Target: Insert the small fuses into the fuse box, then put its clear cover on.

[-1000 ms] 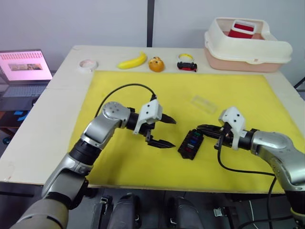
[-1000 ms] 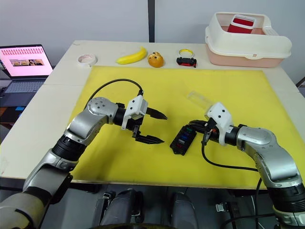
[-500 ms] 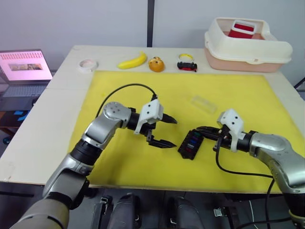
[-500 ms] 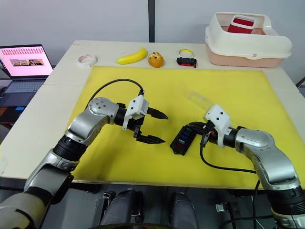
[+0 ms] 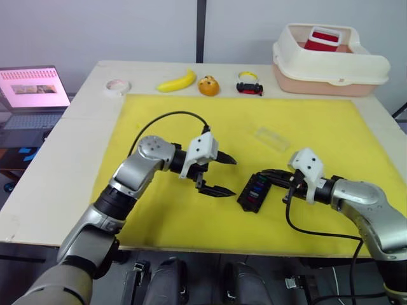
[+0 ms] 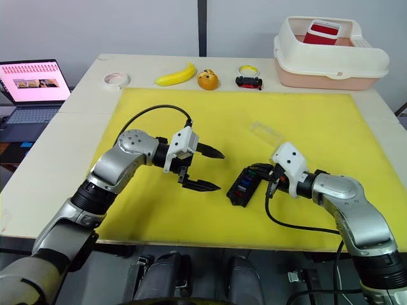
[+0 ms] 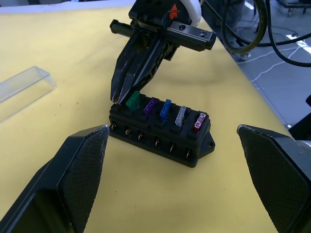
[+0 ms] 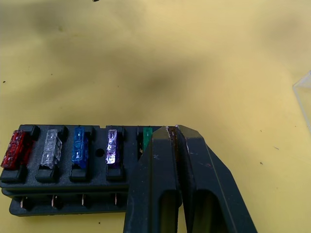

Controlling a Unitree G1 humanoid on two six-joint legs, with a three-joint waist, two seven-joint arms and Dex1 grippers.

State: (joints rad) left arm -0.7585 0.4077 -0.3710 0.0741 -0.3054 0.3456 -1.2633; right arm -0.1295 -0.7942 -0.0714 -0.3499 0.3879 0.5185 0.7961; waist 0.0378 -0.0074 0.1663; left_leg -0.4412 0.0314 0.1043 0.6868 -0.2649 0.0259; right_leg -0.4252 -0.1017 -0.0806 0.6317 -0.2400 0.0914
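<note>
— Black fuse box on yellow surface, five small fuses seated. Where's my right gripper?
— Fingers pressed together at the green-fuse end slot, possibly pinching something; left gripper wide open, empty. Clear cover behind.

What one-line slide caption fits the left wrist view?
Right gripper, shut, touches the fuse box by the green fuse; clear cover lies apart.

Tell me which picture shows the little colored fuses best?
The left wrist view: the small fuses stand in a row in the fuse box, green, purple, blue, grey, red. The right wrist view shows them too, the green one partly behind the right gripper. The eye views show only tiny colored specks.
</note>
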